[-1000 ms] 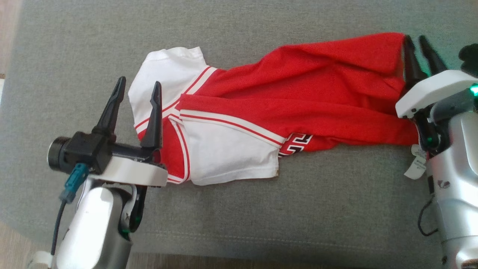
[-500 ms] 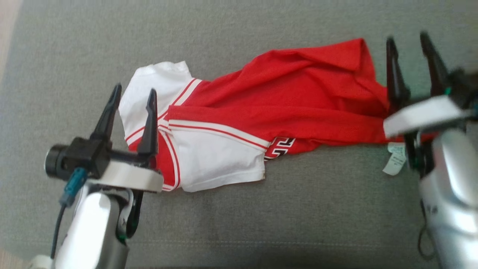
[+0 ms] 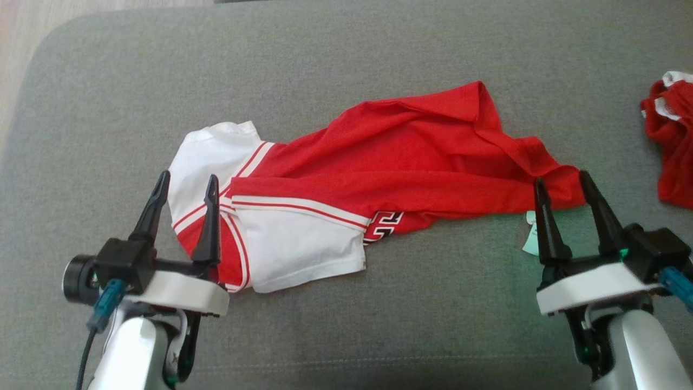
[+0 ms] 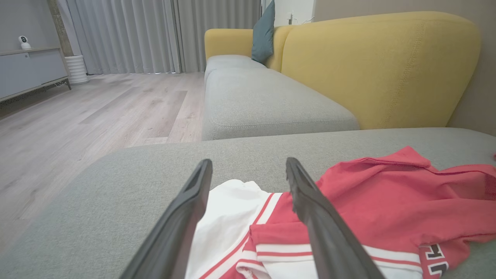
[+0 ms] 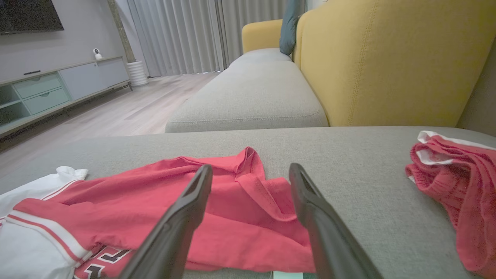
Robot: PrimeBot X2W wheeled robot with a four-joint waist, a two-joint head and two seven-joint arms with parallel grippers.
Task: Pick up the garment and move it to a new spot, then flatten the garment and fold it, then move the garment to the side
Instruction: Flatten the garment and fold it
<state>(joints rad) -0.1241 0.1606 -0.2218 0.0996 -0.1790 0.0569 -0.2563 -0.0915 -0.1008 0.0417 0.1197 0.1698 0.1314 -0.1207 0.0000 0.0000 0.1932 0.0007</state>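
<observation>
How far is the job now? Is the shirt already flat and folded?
Not done yet: the shirt lies stretched on the grey cushion. In hand: flattening; it is wrinkled, and the left gripper and right gripper hover open, empty. Left: folding, then moving it aside.

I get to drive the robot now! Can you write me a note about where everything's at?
Left tool: open, over the garment's white end, holding nothing.
Right tool: open, at the red end, holding nothing.
The garment lies stretched across the grey cushion, wrinkled and partly doubled over. A second red garment is bunched at the far right.
Done: it seems laid out at its spot.
Left: flatten, fold, move aside.
</observation>
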